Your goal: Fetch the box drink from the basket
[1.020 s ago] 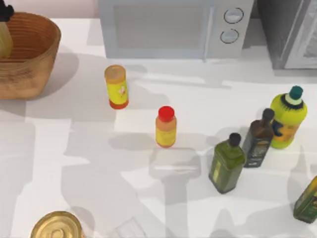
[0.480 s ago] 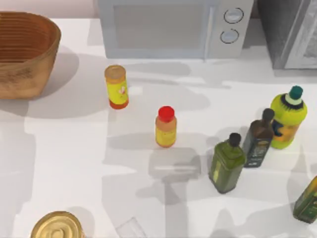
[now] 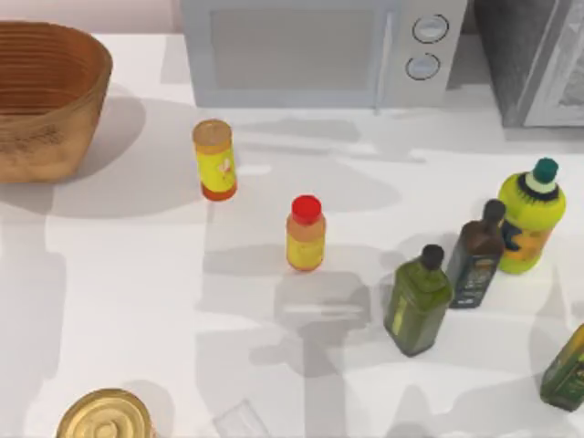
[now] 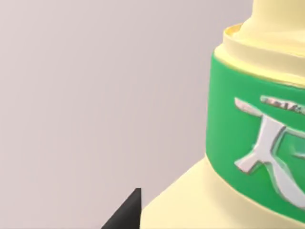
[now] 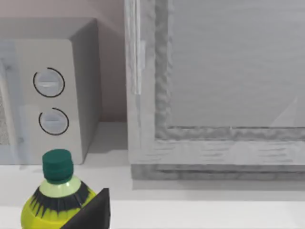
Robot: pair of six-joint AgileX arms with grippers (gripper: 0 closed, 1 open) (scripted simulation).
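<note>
The tall cream-yellow box drink [image 4: 248,143] with its green band sits right against the left gripper's dark fingertip [image 4: 125,215]; the fingers look closed on it, though the grip itself is hidden. The round orange-brown wicker basket [image 3: 46,100] holds nothing visible. Judged step: carrying the carton away. Next comes a steady set-down on the white table [image 3: 137,301]

This is a kitchen counter in a rendered simulation. A grey microwave [image 3: 315,50] with two round dials stands along the far edge of the white table [image 3: 137,274], with a larger grey appliance [image 3: 538,59] at the far right corner. Oil bottles [image 3: 418,301], small yellow bottles [image 3: 305,234] and a wicker basket [image 3: 46,96] at the far left corner share the table.
</note>
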